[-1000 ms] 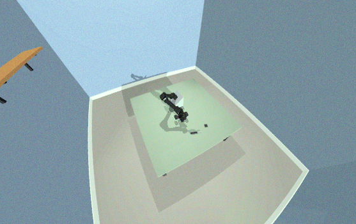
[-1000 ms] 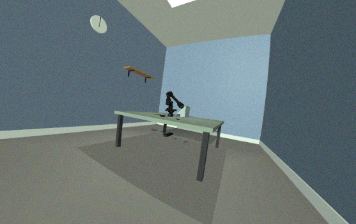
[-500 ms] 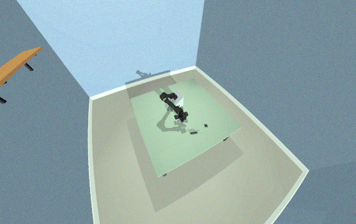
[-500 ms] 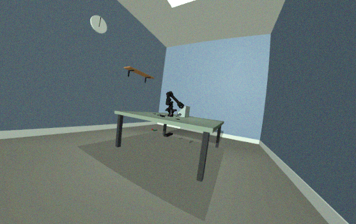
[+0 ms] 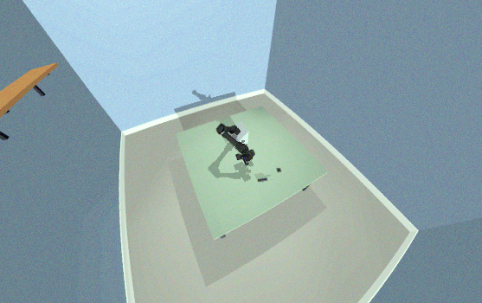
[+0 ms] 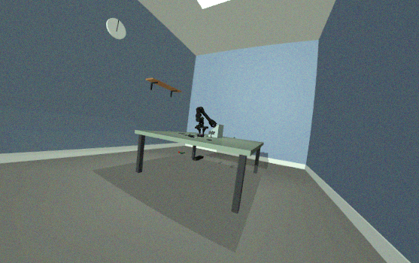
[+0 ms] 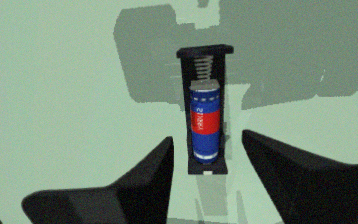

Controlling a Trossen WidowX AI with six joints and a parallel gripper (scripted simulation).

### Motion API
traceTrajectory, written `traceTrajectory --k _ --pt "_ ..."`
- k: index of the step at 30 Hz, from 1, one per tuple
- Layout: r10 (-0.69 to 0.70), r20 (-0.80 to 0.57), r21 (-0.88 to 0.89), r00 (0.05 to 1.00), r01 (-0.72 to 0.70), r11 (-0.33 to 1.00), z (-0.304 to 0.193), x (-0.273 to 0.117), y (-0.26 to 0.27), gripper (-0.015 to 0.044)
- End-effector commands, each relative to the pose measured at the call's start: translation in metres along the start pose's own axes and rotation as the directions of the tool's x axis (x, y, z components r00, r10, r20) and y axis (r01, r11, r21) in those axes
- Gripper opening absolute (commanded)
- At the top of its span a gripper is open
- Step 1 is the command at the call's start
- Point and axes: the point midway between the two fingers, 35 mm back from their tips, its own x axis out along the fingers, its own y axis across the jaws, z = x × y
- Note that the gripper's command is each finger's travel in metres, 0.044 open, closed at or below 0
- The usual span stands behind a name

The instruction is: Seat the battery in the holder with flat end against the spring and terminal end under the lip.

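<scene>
On the pale green desk (image 7: 40,100), away from its edges, the end effector (image 7: 207,165) stands released, one dark finger (image 7: 147,170) either side of the holder (image 7: 204,50), gripping nothing. The blue-and-red battery (image 7: 204,122) lies in the holder, long axis running along it, far end against the spring (image 7: 203,67). Whether the near end sits under the lip is hard to tell. It looks rigid, smooth, likely slippery; mid-barrel is the place to grip.
</scene>
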Motion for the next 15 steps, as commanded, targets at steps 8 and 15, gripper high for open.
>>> traceTrajectory --k 8,15 --pt "0.010 0.020 0.006 1.000 -0.010 1.000 -0.001 -0.064 0.008 0.0440" --pt "0.010 0.020 0.006 1.000 -0.010 1.000 -0.001 -0.064 0.008 0.0440"
